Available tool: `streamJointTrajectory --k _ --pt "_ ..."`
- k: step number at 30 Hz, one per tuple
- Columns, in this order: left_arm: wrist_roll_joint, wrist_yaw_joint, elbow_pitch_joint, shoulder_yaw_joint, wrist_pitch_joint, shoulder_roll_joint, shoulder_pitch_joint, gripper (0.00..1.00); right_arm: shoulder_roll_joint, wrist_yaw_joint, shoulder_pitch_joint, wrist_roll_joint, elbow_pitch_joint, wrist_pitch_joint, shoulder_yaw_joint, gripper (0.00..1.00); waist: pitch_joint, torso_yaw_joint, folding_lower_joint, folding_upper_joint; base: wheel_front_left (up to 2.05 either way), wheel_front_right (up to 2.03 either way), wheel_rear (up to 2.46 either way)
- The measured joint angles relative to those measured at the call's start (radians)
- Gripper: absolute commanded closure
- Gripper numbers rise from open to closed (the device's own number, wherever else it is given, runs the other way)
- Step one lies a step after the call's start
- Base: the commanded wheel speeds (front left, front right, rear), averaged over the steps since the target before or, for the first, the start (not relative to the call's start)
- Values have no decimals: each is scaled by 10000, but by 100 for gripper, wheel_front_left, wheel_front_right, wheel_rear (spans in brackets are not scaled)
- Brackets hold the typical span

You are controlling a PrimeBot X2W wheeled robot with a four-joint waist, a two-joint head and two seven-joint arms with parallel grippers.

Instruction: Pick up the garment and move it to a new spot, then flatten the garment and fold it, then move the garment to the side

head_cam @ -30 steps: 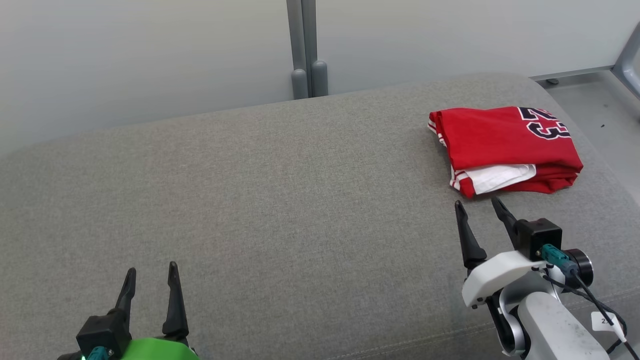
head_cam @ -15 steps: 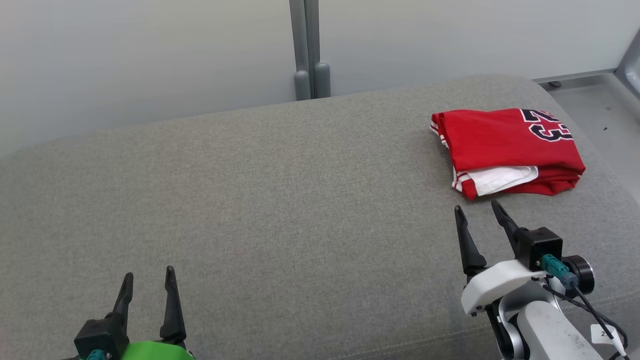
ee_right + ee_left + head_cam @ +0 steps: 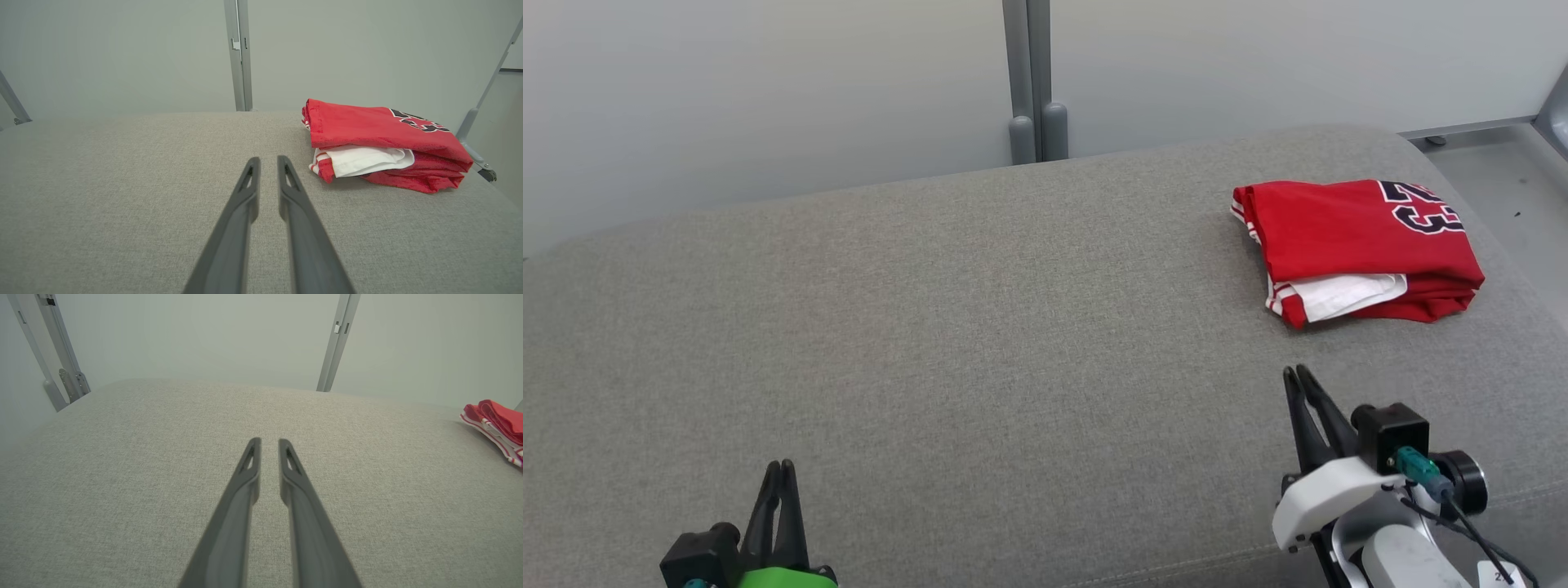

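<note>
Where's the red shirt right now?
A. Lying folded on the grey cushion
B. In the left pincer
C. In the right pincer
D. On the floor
A: the shirt lies folded on the cushion, a little beyond the right pincer, which isn't touching it.

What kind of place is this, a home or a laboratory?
Probably a laboratory test booth: a grey padded bench, plain pale panels on metal posts, and one folded red jersey.
</note>
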Motion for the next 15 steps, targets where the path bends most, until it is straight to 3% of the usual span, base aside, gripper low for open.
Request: streamJointTrajectory --k 8,15 --pt "-418 -94 190 -46 84 -58 96 100 86 119 383 470 190 75 -163 100 28 36 0 0 0 0 0" --pt "-1453 -199 186 -13 201 -59 95 100 140 268 376 1440 171 332 -433 100 75 97 0 0 0 0 0"
